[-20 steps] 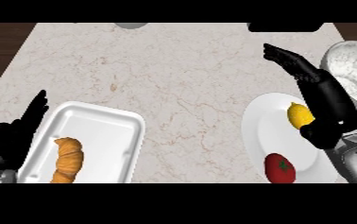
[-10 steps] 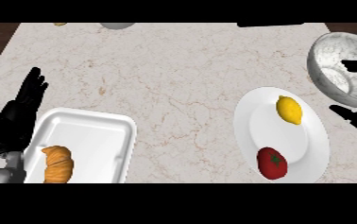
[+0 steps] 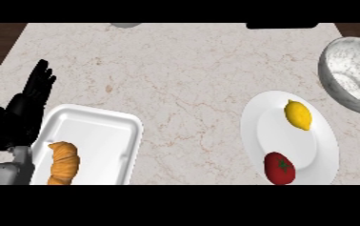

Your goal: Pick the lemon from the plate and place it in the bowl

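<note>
Lemon [image 3: 298,115]: yellow, lying on the white plate [image 3: 259,125], upper part, near the table's right edge; untouched, nothing around it. Tomato [image 3: 280,168]: red, on the same plate at its lower end, apart from the lemon. Bowl [image 3: 340,71]: grey-and-white marbled, at the table's right edge, just beyond the plate's upper rim, partly cut off by the view's border; nothing visible inside it. Right hand: absent from the head view now. One second ago it stood over the plate beside the lemon; half a second ago only its fingertips showed at the right border; it has since gone from sight altogether, so its fingers cannot be judged. The lemon keeps the same spot on the plate through all three moments. Judgement: the pick has not been made and the whole task remains; the right hand would have to come back over the plate before any grasp. Left hand [image 3: 29,103]: black, at the table's left edge, fingers straight and pointing up, holding nothing, resting. Tray [image 3: 98,129]: white, in the near left corner beside that hand, carrying a croissant [image 3: 63,162] along its left side; no part in the task.
</note>
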Motion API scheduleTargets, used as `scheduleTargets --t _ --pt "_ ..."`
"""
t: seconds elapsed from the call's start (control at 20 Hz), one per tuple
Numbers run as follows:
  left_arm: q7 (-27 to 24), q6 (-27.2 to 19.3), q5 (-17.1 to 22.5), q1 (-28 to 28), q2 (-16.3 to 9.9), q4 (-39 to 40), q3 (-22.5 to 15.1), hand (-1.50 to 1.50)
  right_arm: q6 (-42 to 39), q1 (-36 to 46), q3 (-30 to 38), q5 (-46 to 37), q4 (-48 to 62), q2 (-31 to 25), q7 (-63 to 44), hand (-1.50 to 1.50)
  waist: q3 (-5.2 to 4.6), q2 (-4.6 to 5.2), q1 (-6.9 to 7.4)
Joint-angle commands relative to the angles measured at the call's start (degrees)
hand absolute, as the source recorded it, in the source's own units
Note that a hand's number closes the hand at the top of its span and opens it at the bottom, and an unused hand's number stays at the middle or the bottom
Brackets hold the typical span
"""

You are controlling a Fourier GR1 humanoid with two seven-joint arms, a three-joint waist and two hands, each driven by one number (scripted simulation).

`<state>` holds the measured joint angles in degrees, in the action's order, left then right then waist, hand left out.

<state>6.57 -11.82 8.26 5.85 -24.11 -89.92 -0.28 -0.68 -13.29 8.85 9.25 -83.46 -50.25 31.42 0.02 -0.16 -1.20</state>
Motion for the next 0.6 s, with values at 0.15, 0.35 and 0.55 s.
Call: scheduleTargets --t 0.15,0.35,0.55 --pt "-2.2 1.9 -1.8 0.6 2.3 2.4 -0.3 0.00 -6.1 9.7 3.7 0.2 1.3 -5.0 -10.9 -1.50 -0.05 0.31 1.84" --pt "-0.6 3.4 -0.7 3.6 2.1 4.1 1.7 0.00 -8.0 10.3 4.8 0.6 -8.4 -7.0 -21.5 -1.50 -0.10 0.15 1.11" --pt "-0.6 2.0 -3.0 2.5 3.0 1.9 -0.4 0.00 -13.6 13.1 -0.6 -4.4 -6.7 -13.3 -25.0 -1.50 -0.08 0.33 2.29"
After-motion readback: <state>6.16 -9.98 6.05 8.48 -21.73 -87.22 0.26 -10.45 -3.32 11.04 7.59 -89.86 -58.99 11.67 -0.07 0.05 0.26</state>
